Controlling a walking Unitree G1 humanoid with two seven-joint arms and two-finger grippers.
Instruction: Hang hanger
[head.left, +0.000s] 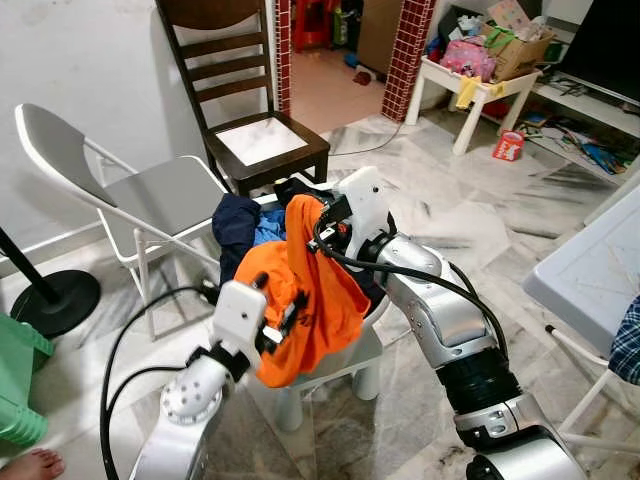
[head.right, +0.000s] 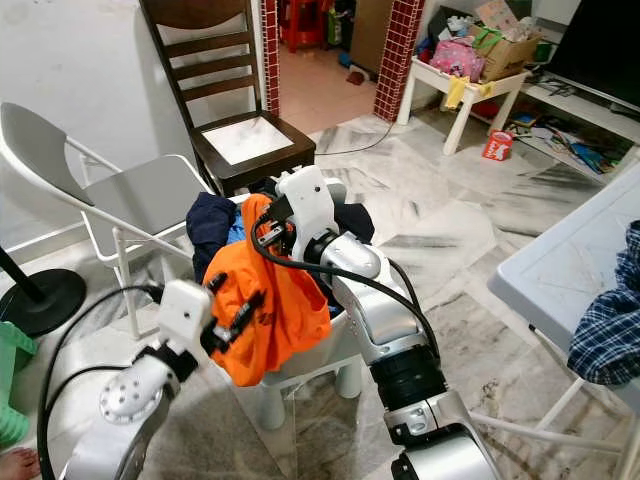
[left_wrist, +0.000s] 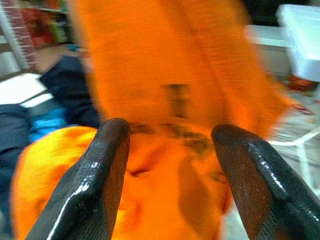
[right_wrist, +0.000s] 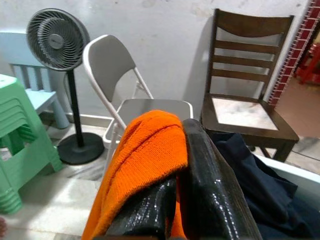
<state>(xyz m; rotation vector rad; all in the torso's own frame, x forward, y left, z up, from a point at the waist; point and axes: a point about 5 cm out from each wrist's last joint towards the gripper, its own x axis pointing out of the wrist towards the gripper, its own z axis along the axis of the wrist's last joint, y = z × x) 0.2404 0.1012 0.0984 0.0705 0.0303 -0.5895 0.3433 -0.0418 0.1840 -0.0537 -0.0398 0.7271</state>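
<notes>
An orange garment (head.left: 310, 290) hangs lifted out of a white tub (head.left: 375, 322) that stands on short legs and holds dark blue clothes (head.left: 235, 220). My right gripper (head.left: 318, 215) is shut on the garment's top fold, seen close in the right wrist view (right_wrist: 182, 135). My left gripper (head.left: 285, 312) is open beside the lower part of the garment, its fingers (left_wrist: 105, 170) spread just in front of the orange cloth (left_wrist: 175, 75). I can see no hanger.
A grey folding chair (head.left: 165, 195) and a dark wooden chair (head.left: 265, 140) stand just behind the tub. A fan's base (head.left: 55, 300), a green stool (head.left: 15, 390) and a person's foot (head.left: 30, 465) are at the left. A white table (head.left: 595, 270) is at the right.
</notes>
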